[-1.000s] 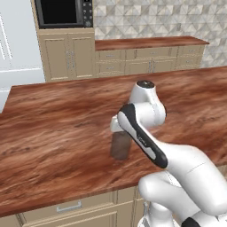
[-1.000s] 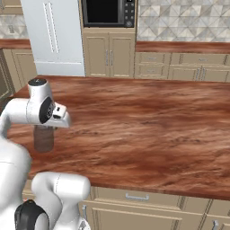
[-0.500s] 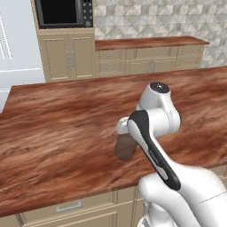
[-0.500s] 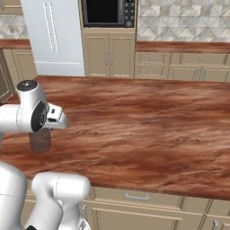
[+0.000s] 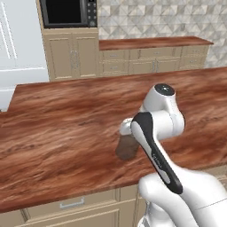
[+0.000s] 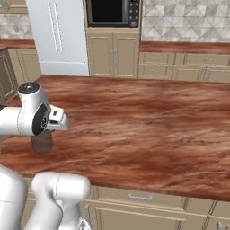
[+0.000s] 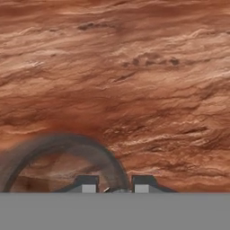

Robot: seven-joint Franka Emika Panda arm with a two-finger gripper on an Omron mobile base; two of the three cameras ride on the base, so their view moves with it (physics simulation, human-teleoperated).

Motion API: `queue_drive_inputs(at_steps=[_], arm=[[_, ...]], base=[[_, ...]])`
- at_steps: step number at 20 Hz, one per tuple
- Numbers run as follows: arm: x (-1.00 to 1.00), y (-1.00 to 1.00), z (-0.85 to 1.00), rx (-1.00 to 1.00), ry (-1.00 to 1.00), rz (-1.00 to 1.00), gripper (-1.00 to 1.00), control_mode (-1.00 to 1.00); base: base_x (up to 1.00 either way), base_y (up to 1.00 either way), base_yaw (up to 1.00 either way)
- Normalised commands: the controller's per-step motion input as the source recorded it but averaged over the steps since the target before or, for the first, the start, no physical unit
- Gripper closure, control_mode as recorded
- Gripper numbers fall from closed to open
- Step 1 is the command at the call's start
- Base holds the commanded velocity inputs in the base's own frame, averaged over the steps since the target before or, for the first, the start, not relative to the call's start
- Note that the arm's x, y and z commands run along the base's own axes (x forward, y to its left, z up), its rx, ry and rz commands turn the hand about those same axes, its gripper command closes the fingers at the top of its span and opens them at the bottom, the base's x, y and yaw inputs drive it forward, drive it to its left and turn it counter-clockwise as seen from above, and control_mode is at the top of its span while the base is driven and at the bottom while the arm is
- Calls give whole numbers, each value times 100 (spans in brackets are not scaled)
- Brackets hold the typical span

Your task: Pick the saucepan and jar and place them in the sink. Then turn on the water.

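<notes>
Inspector A: Left base view. The jar (image 5: 127,148) hangs under the white hand, a translucent brownish-grey glass cylinder low over the red-brown veined bench (image 5: 57,128). Whether its base touches the surface I cannot tell.

Inspector B: Right base view agrees. The jar (image 6: 41,143) sits below the hand, near the bench's front left edge. Cream cabinets (image 6: 112,56), a dark microwave (image 6: 111,12) and a white refrigerator (image 6: 58,36) stand behind.

Inspector A: Hand view. The gripper (image 7: 115,187) has its fingers (image 7: 87,184) drawn nearly together, pinched on the jar's wall; the round rim (image 7: 67,143) curves off to one side of them.

Inspector B: So gripping the jar by its rim wall, not around the body.

Inspector A: Correct. Judgement: glass, smooth, rigid, light, but slippery and breakable. A one-sided rim pinch lets it swing, so carry it slowly and upright.

Inspector B: Set it down gently; a hard landing in the basin could crack it.
</notes>
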Motion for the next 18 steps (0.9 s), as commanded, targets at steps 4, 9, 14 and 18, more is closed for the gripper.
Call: queue_drive_inputs(at_steps=[4,9,14,18], arm=[[0,0,0,0,0,0,100,100],[0,0,0,0,0,0,100,100],[0,0,0,0,0,0,100,100],[0,0,0,0,0,0,100,100]], base=[[-45,100,50],[-5,100,68],[0,100,72],[0,100,74]])
